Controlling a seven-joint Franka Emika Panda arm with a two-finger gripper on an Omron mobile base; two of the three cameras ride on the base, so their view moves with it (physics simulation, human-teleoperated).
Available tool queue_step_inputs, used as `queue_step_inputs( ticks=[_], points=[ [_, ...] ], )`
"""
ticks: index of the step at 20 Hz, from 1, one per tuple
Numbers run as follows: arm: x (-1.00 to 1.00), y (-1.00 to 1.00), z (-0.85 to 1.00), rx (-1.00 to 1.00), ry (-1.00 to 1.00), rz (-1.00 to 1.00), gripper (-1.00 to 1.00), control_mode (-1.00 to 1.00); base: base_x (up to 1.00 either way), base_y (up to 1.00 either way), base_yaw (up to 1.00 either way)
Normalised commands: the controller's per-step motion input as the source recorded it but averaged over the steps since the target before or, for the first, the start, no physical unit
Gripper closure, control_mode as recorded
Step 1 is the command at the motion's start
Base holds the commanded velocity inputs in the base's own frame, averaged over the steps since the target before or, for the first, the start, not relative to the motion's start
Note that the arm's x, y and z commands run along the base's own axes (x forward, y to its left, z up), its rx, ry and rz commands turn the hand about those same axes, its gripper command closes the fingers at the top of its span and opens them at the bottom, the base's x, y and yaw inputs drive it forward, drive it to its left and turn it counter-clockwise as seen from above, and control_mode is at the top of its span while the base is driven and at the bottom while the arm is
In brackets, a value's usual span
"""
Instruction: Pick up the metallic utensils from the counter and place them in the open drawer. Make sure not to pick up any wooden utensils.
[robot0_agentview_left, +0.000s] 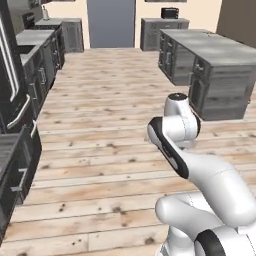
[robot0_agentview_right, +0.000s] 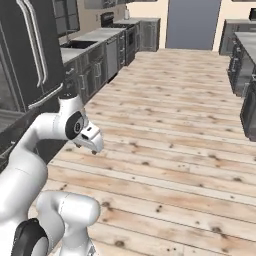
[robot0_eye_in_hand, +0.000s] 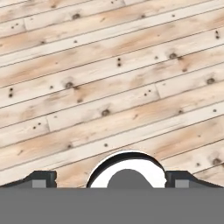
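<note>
I judge the step in hand is finding the work: none of the utensils or the open drawer can be made out from here, so I can't place them. The island counter (robot0_agentview_left: 210, 45) stands well off at the far right, across the plank floor (robot0_agentview_left: 110, 150). Before reaching, I'd drive the base up to that counter's edge and square to it. In the hand view the gripper (robot0_eye_in_hand: 112, 179) points down at bare floor, jaws spread wide, holding and touching nothing.
</note>
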Motion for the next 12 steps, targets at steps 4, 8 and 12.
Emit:
queue_step_inputs(
  ticks=[4,8,12],
  points=[
    [0.0,0.0,0.0,0.0,0.0,0.0,-1.0,1.0,0.82,-1.0,-0.25],
    [0.0,0.0,0.0,0.0,0.0,0.0,-1.0,1.0,0.98,-1.0,-0.15],
    [0.0,0.0,0.0,0.0,0.0,0.0,-1.0,1.0,1.0,-1.0,-0.1]
  ],
)
